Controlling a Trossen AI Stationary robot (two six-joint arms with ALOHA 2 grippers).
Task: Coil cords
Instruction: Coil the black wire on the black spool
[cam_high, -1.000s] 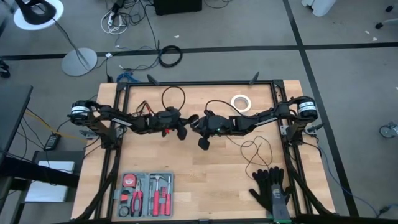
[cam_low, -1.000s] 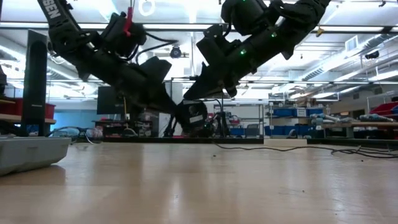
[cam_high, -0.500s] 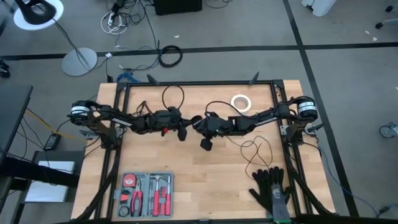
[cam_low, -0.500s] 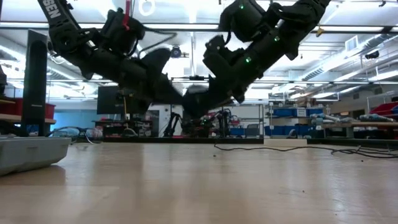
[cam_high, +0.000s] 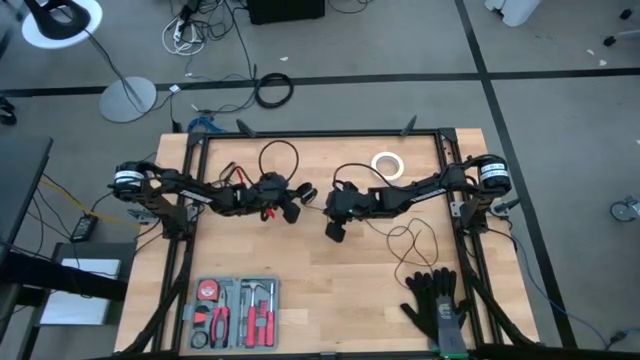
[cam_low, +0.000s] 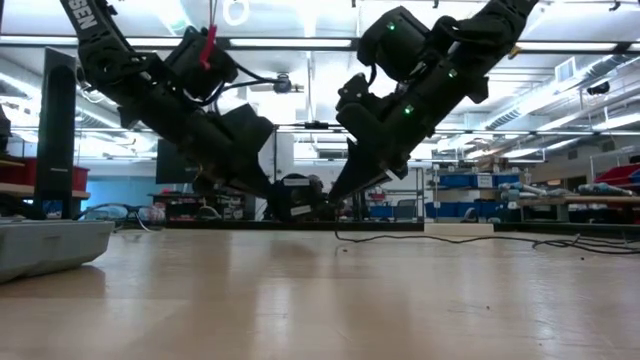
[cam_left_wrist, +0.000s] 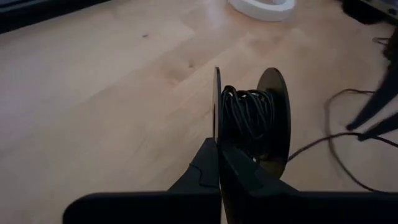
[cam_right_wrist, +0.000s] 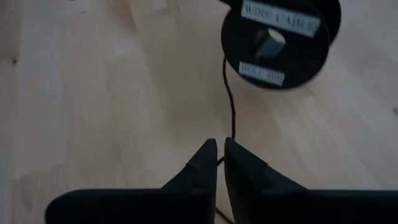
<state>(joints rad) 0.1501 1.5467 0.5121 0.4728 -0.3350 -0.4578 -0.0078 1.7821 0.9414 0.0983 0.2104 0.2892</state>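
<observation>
A small round black spool (cam_left_wrist: 250, 118) with thin black cord wound on it is in my left gripper (cam_left_wrist: 219, 163), near the table's middle (cam_high: 299, 197). My left gripper is shut on it. The cord (cam_right_wrist: 231, 102) runs from the spool (cam_right_wrist: 278, 38) to my right gripper (cam_right_wrist: 219, 160), which is slightly open around it just to the spool's right (cam_high: 334, 231). The cord's loose loops (cam_high: 408, 240) lie on the table toward the right edge. In the low view the spool (cam_low: 296, 194) sits between the two arms. My left gripper pinches one flat flange of the spool at its rim (cam_left_wrist: 216, 127) between its two fingers, which lie along the flange. The spool stands on edge beyond the fingertips, its wound core to one side. My right gripper has the thin cord (cam_right_wrist: 220, 159) between its two fingertips, a single strand. The fingers slant down toward the table and point at the spool. The strand runs on from the fingers to the spool.
A white tape ring (cam_high: 387, 164) lies at the far right of the table. A tray of hand tools (cam_high: 235, 312) sits at the near left, and black gloves (cam_high: 437, 305) at the near right. A frame rail (cam_high: 320, 133) borders the far edge.
My left gripper has swung with the spool, rising and then coming down again a little toward the table's left. My right gripper has drawn back a little toward the table's right edge, so the two grippers stand farther apart, with the cord between them.
</observation>
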